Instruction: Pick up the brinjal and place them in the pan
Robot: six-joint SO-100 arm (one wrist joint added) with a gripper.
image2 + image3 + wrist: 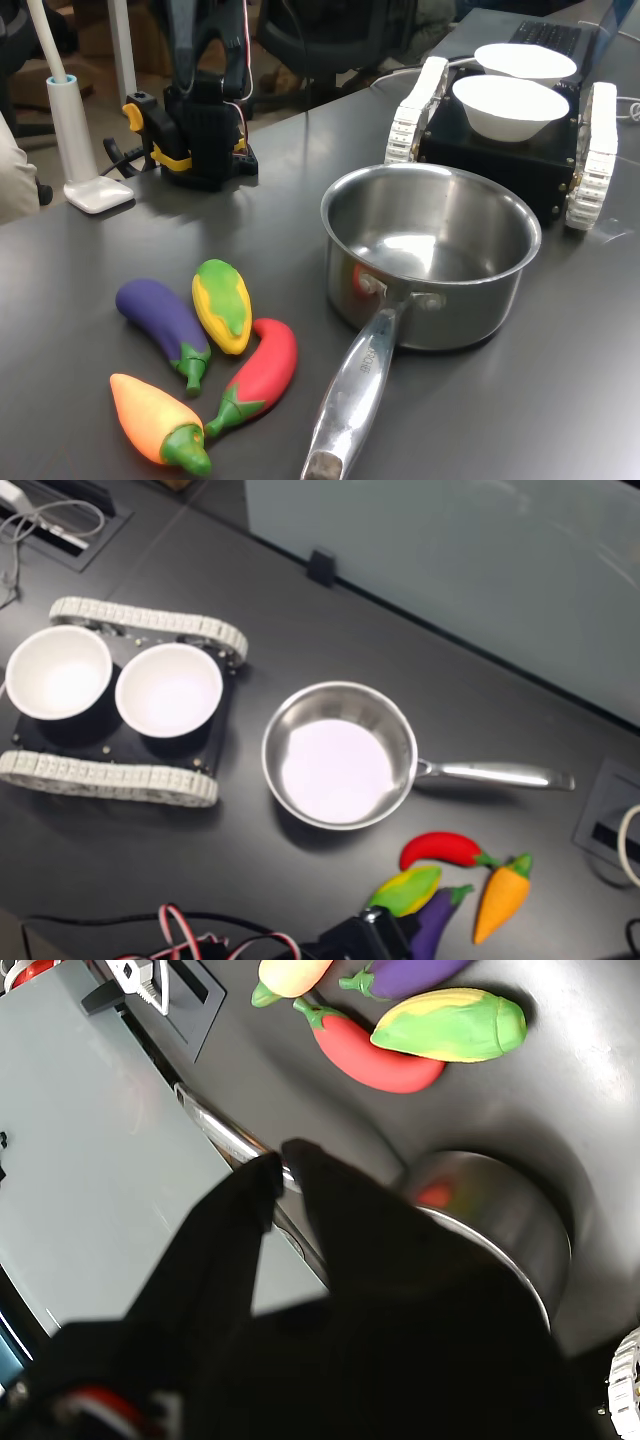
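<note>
Beside corn: brinjal (160, 317) on table; pan (497, 287) empty (gripper (281, 1167) closed).

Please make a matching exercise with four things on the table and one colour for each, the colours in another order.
Things:
1. brinjal
2. corn
3. chili
4. pan

Colours:
A. red
B. shiny silver
C. purple
D. yellow and green

Right pairs: 1-C, 2-D, 3-A, 4-B
</note>
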